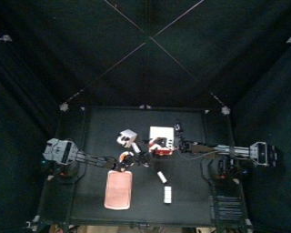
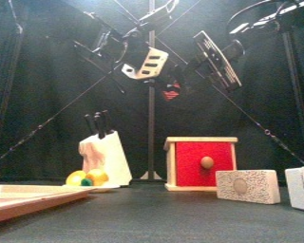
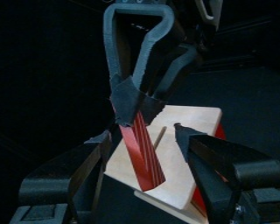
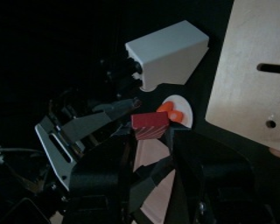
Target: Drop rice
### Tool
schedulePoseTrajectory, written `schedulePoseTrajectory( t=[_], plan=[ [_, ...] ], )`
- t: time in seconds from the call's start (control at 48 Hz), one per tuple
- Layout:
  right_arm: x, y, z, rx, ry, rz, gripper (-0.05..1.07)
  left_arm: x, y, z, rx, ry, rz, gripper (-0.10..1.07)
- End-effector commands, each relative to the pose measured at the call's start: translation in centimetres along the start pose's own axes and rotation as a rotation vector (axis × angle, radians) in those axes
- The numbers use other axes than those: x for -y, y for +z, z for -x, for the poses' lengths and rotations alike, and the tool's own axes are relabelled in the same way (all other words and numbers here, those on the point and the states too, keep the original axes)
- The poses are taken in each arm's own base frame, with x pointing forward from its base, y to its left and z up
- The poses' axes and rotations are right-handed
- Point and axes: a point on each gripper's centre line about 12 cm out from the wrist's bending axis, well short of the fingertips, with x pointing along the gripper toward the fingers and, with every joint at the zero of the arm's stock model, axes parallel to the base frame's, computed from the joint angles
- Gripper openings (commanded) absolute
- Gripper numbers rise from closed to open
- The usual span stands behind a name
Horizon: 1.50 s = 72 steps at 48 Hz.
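Red wooden box (image 2: pixel 199 163) with round knob, white knife block (image 2: pixel 105 158), wooden tray (image 2: pixel 34 200)

Red box (image 2: pixel 200 163) and knife block (image 2: pixel 104 157) mid-table, seemingly open floor (image 2: pixel 167 209) in front.

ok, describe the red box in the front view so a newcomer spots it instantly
Look along the black table in the front view, just right of centre. The red box stands there upright in a pale wooden frame, with a round wooden knob on its red face. The knife block on its left is cream with dark handles; the speckled block on its right is pale and lower.
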Motion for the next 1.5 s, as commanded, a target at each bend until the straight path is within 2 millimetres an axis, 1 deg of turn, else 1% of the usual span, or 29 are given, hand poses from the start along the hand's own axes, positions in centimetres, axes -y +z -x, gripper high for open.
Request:
schedulePoseTrajectory(
  t=[0.0, 0.083, 0.188, 0.375, 0.583, 0.708, 0.896, 1.062, 1.188, 1.479],
  plan=[
    [-1.2, 0.8, 0.4, 0.014, 0.049, -0.011, 0.49, -0.5, 1.7, -0.2, 0.008, 0.076, 0.026, 0.94],
    [-1.5, 0.9, 0.4, 0.009, 0.073, -0.014, 0.49, -0.5, 1.4, -0.6, -0.023, 0.135, 0.026, 0.94],
    [-1.7, 1.0, 0.4, 0.008, 0.086, -0.017, 0.49, -0.1, 1.5, -0.9, -0.044, 0.166, 0.012, 0.93],
    [-1.3, 1.4, 0.3, 0.017, 0.077, -0.039, 0.49, 0.4, 1.6, -1.3, -0.059, 0.224, -0.049, 0.93],
    [-0.7, 2.1, 0.2, 0.036, 0.060, -0.070, 0.49, 0.1, 1.7, -1.0, -0.084, 0.317, -0.085, 0.93],
    [-0.6, 2.5, 0.0, 0.044, 0.054, -0.076, 0.49, 0.2, 1.8, -0.9, -0.092, 0.333, -0.092, 0.93],
    [-0.4, 2.7, -0.2, 0.047, 0.049, -0.083, 0.49, 0.6, 1.9, -1.2, -0.091, 0.341, -0.099, 0.93],
    [-0.3, 3.3, -0.2, 0.063, 0.046, -0.101, 0.49, 0.7, 1.9, -1.4, -0.105, 0.371, -0.134, 0.93],
    [-0.4, 3.3, -0.2, 0.059, 0.057, -0.100, 0.49, 0.5, 1.6, -1.3, -0.128, 0.405, -0.161, 0.93],
    [-0.7, 3.2, -0.2, 0.049, 0.083, -0.106, 0.49, 0.5, 1.1, -1.6, -0.155, 0.413, -0.165, 0.92]
  ],
)
